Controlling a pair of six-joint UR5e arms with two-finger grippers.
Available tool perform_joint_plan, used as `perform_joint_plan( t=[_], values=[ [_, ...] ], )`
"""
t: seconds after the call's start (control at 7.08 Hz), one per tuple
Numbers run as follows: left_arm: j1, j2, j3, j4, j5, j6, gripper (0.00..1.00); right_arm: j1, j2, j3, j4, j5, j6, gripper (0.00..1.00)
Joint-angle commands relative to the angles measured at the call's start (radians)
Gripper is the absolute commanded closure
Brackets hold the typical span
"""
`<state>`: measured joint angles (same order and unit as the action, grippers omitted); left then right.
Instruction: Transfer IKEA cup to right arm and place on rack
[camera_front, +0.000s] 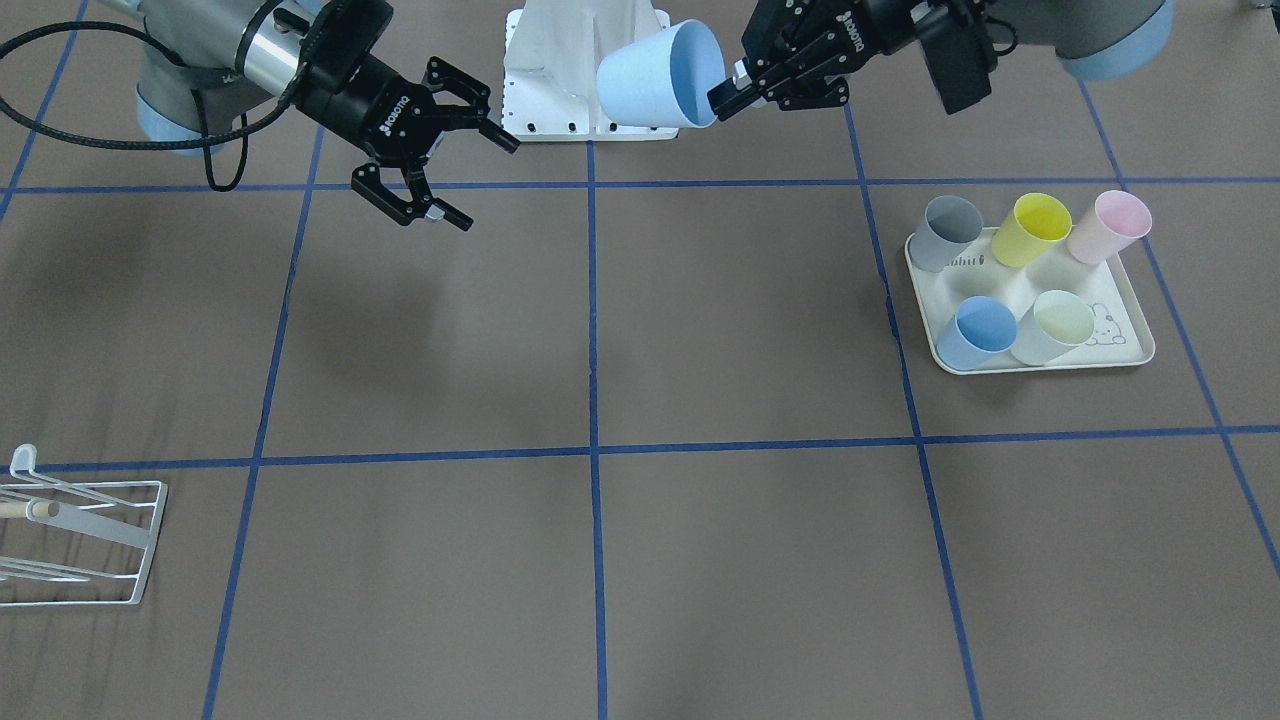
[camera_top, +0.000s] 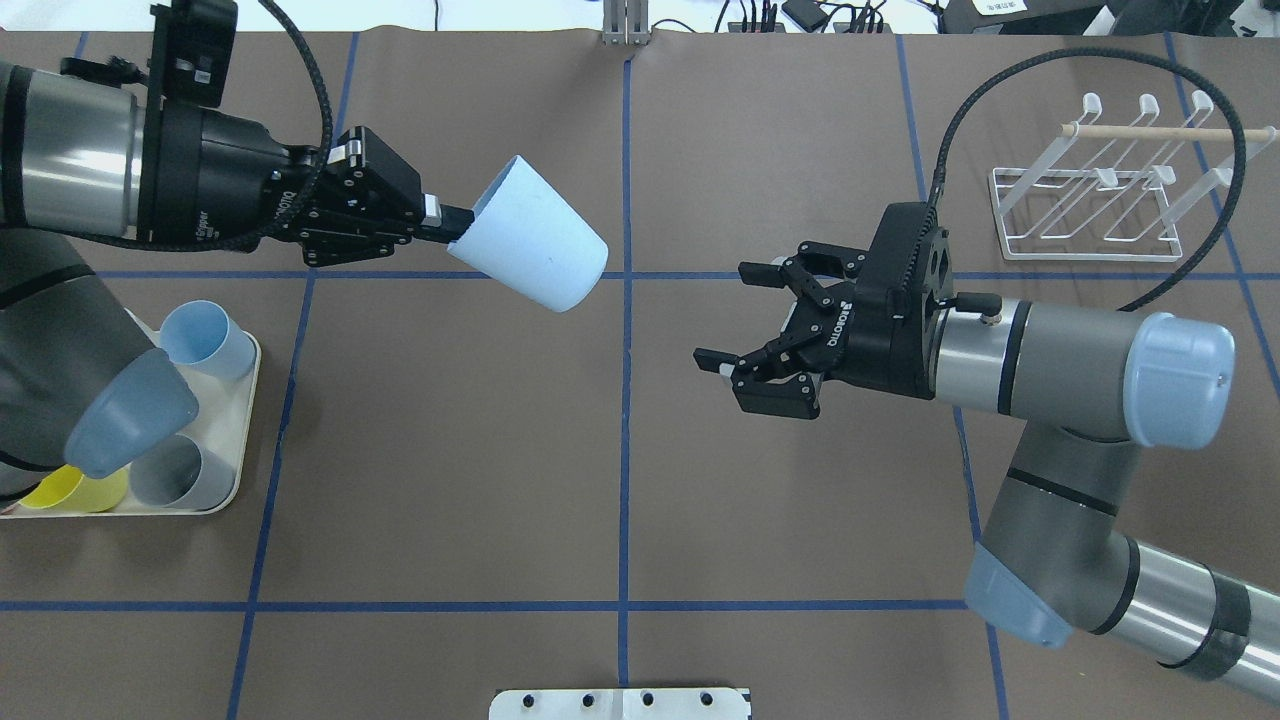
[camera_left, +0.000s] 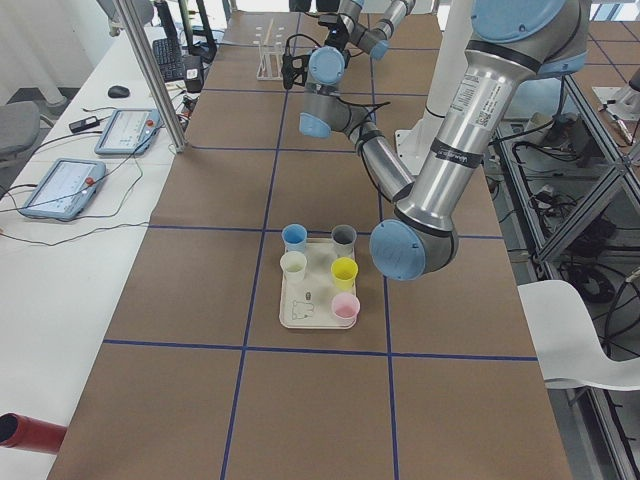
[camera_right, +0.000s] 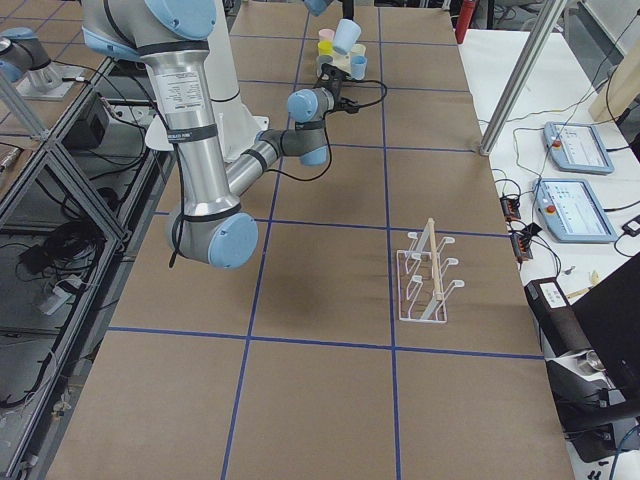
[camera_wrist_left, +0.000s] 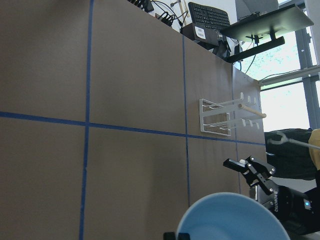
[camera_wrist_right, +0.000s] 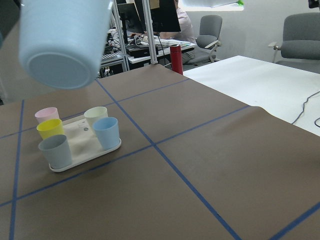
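Overhead view of a brown surface (camera_top: 450, 450) crossed by blue tape lines, with one robot arm entering from each side.

In the upper left of the frame, the left pincer (camera_top: 452, 226) is clamped on the rim of a light-blue cup (camera_top: 530, 235). The cup is held in the air on its side. Its mouth faces the left pincer and its closed base points toward the centre of the frame.

Right of centre, the right pincer (camera_top: 725, 315) has its fingers spread wide and holds nothing. It faces the cup's base across a clear gap and touches nothing.

The white wire rack (camera_top: 1105, 178), with a wooden dowel along its top, stands on the surface in the upper right of the frame, well apart from the cup and behind the right arm.

In the lower left, a cream tray (camera_top: 248, 400) is partly hidden by the left arm. The front-facing view shows five upright cups on it: grey, yellow, pink, blue and pale green.

In the right wrist view, the held cup's base fills the upper left corner.
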<state>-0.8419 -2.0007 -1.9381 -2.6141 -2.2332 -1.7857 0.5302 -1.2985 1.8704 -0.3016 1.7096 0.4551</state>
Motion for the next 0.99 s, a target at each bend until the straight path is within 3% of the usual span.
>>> perform_joint_plan(
  t=[0.0, 0.28, 0.85],
  values=[
    [0.039, -0.015, 0.053, -0.090, 0.041, -0.043, 1.00, -0.057, 0.021, -0.011, 0.041, -0.027, -0.033, 0.02],
    [0.139, -0.049, 0.070, -0.089, 0.173, -0.043, 1.00, -0.067, 0.038, -0.011, 0.042, -0.027, -0.033, 0.02],
    [0.145, -0.055, 0.113, -0.093, 0.173, -0.024, 1.00, -0.067, 0.042, -0.008, 0.041, -0.027, -0.035, 0.02]
  ],
)
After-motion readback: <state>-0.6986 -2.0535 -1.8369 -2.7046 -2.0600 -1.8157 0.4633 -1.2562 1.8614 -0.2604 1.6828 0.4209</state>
